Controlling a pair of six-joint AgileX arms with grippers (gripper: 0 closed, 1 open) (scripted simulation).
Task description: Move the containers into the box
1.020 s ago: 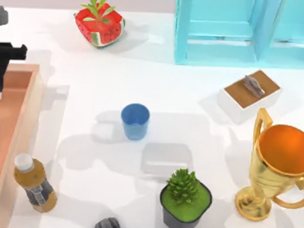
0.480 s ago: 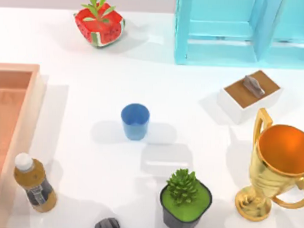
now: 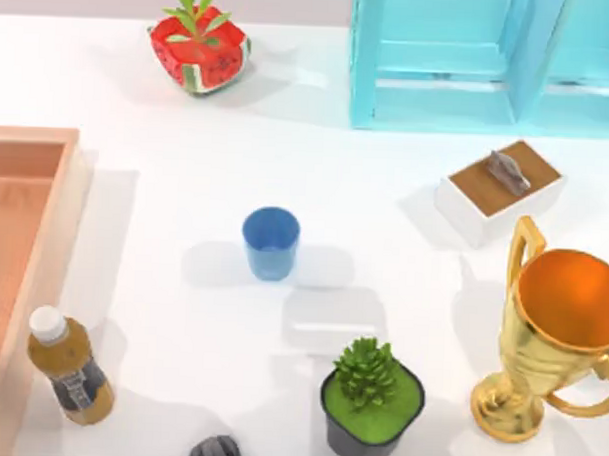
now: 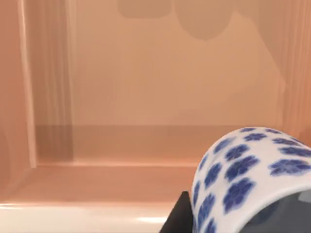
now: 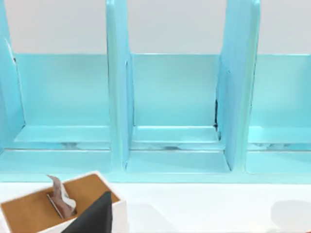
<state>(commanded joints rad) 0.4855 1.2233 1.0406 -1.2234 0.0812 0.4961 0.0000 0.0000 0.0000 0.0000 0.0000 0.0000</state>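
While a dark finger (image 4: 181, 217) of the left gripper presses against the side of the white cup (image 4: 248, 179) with the blue flower pattern, the cup hangs tilted over the floor of the orange-brown box (image 4: 146, 97), so I judge the fingers closed on it, ready to set it down inside. Whether the cup already touches the box floor cannot be told.

Taking the box (image 3: 24, 238) as the landmark at the table's left edge, the blue cup (image 3: 271, 242) stands upright on the table well to the right of it, not yet moved; that makes 1 of 2 cups still to fetch. An amber bottle (image 3: 67, 368) stands just beside the box's near wall.

Far right of the box, the right arm sits parked, its wrist camera facing the turquoise frame (image 5: 175, 111) and the small white box (image 5: 58, 206); I cannot tell its fingers' state.
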